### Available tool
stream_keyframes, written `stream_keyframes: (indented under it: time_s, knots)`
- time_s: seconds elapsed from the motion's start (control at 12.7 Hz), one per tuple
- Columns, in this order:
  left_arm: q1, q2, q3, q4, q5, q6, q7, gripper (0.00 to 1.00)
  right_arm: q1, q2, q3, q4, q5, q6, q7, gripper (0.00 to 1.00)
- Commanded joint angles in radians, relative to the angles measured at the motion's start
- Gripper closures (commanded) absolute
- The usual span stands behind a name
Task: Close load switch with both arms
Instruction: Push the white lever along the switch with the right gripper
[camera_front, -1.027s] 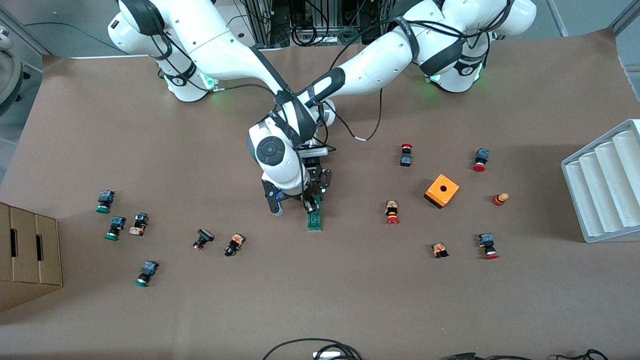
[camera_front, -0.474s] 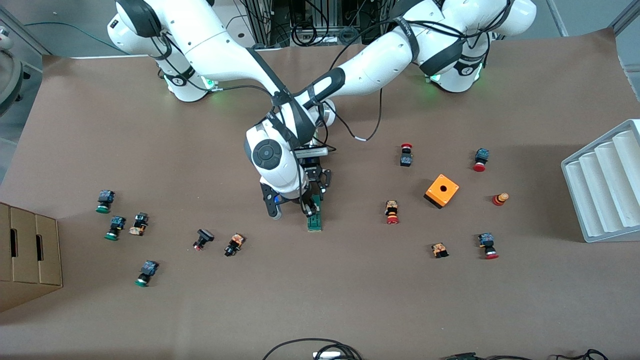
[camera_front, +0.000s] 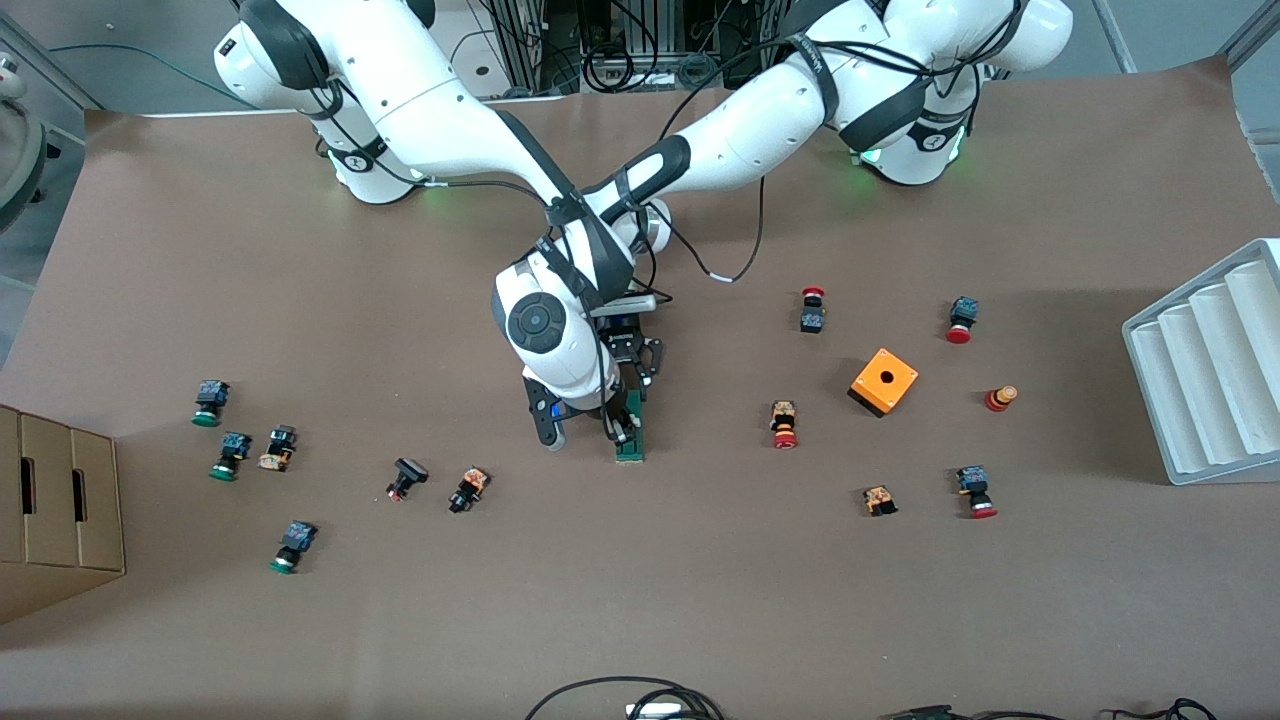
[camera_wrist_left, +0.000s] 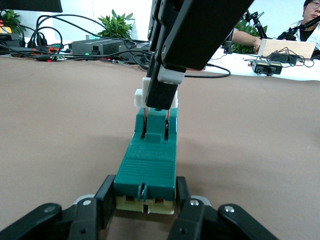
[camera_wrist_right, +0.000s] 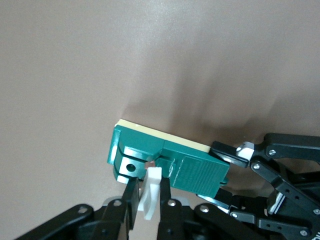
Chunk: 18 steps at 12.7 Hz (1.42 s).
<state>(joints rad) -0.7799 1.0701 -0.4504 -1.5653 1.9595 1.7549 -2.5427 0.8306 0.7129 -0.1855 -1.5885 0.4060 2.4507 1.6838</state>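
Load switch (camera_front: 630, 437) lies lengthwise toward the front camera, white tab (camera_wrist_right: 151, 197) camera-end.

Both arms cross at upper centre of the front view. The left gripper (camera_wrist_left: 145, 207) is clamped low; the right gripper (camera_wrist_right: 148, 200) pinches shut just beside it.

Glossy green plastic load switch (camera_wrist_left: 149, 162) on matt brown table paper (camera_front: 700, 580)

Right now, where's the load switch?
The load switch lies near the table's middle in the front view, between the scattered push buttons, with the left gripper part open around one end and the right gripper shut on its white tab.
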Motion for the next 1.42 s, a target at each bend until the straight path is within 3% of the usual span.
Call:
stream_keyframes:
  time_s: [0.0, 1.34]
  knots:
    - [-0.001, 0.021, -0.005, 0.021, -0.001, -0.006, 0.004, 0.45, -0.025, 0.049, 0.009, 0.097, 0.042, -0.031, 0.001, 0.78]
    - [0.002, 0.021, -0.005, 0.018, -0.002, -0.003, 0.007, 0.43, -0.068, 0.134, 0.021, 0.219, 0.053, -0.067, -0.003, 0.79]
